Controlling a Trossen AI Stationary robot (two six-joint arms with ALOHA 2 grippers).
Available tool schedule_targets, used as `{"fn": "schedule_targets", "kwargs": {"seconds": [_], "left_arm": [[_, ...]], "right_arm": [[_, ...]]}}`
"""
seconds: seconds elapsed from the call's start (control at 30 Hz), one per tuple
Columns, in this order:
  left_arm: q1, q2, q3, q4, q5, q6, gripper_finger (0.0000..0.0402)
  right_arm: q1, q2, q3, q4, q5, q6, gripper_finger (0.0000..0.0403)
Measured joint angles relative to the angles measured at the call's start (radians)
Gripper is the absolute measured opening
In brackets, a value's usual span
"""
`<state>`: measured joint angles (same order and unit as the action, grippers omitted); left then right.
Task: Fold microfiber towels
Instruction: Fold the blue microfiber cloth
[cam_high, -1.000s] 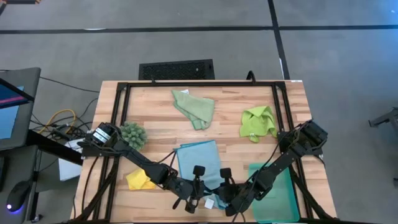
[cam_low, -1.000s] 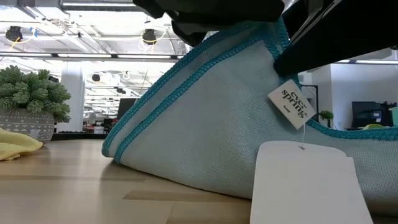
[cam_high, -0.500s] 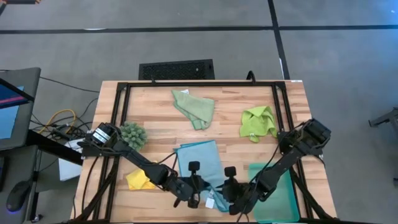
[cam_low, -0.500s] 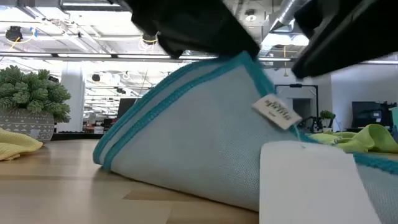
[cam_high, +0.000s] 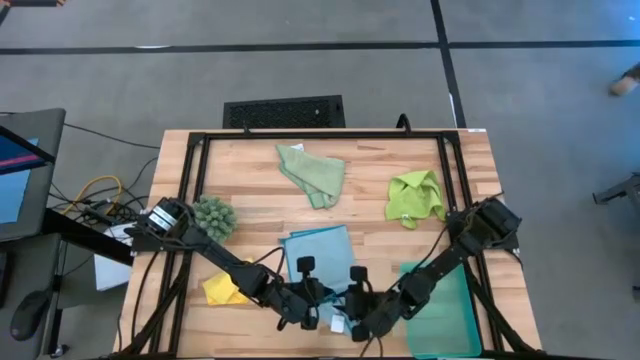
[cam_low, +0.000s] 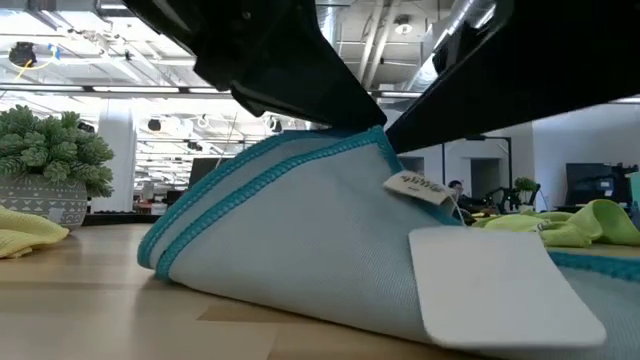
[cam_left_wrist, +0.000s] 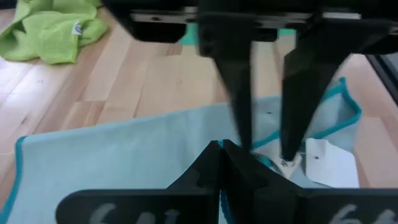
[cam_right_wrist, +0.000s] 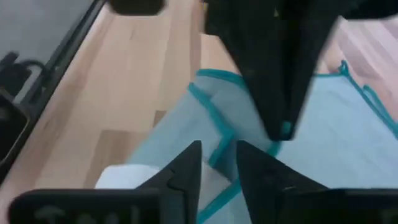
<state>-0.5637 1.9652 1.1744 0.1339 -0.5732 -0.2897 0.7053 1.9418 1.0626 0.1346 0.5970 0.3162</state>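
1. High view: a light wooden table (cam_high: 250, 170) with a black frame is being shown on a grey floor; a monitor and cables are being seen off its left side.
2. In the low view, a large open room with ceiling lights and screens is being shown beyond the table.
3. Four towels are being counted: light blue towel (cam_high: 320, 255) at the table's front centre, sage green towel (cam_high: 313, 174) at the back centre, lime green towel (cam_high: 415, 197) at the back right, yellow towel (cam_high: 222, 290) at the front left.
4. One dark-green spiky plant (cam_high: 214, 215) and one teal tray (cam_high: 455, 310) are also being counted.
5. The left gripper (cam_high: 318, 308) is being held with its jaws together, clamped on a raised corner of the light blue towel near its white tag (cam_low: 495, 285).
6. The right gripper (cam_high: 357, 322) is being held just beside it, jaws apart, with the towel's teal edge lying between its fingers (cam_right_wrist: 186, 163).
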Motion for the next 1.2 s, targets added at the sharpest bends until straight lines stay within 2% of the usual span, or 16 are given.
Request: {"fn": "schedule_targets", "kwargs": {"seconds": [0.17,0.3,0.43,0.57,0.67,0.73,0.97,1.1,1.2], "left_arm": [[-0.004,0.0,0.0,-0.004,0.0,0.003,0.0],[-0.003,0.0,0.0,-0.004,0.0,0.004,0.0],[-0.003,0.0,0.0,-0.004,0.0,0.005,0.0],[-0.004,0.0,0.0,-0.003,0.0,0.005,0.0],[-0.004,0.0,0.0,-0.003,-0.001,0.005,0.0],[-0.007,0.0,0.0,-0.001,-0.015,0.006,0.0],[-0.038,0.0,0.0,0.172,-0.061,0.14,0.0],[-0.045,0.0,0.0,0.249,-0.043,0.186,0.0],[-0.045,0.0,0.0,0.267,-0.031,0.185,0.0]], "right_arm": [[-0.035,0.01,0.0,0.009,-0.071,0.068,0.0178],[-0.046,0.023,0.0,0.047,-0.11,0.065,0.0186],[-0.045,0.045,0.002,0.111,-0.167,0.028,0.0157],[-0.045,0.063,-0.002,0.12,-0.176,-0.006,0.0095],[-0.039,0.05,0.0,0.121,-0.128,-0.02,0.0035],[-0.027,0.035,0.0,0.122,-0.096,-0.053,0.0012],[0.024,-0.058,0.0,0.027,-0.003,-0.055,0.0017],[0.054,-0.091,0.0,0.014,0.028,-0.055,0.0006],[0.07,-0.099,0.0,0.016,0.053,-0.055,0.0012]]}}
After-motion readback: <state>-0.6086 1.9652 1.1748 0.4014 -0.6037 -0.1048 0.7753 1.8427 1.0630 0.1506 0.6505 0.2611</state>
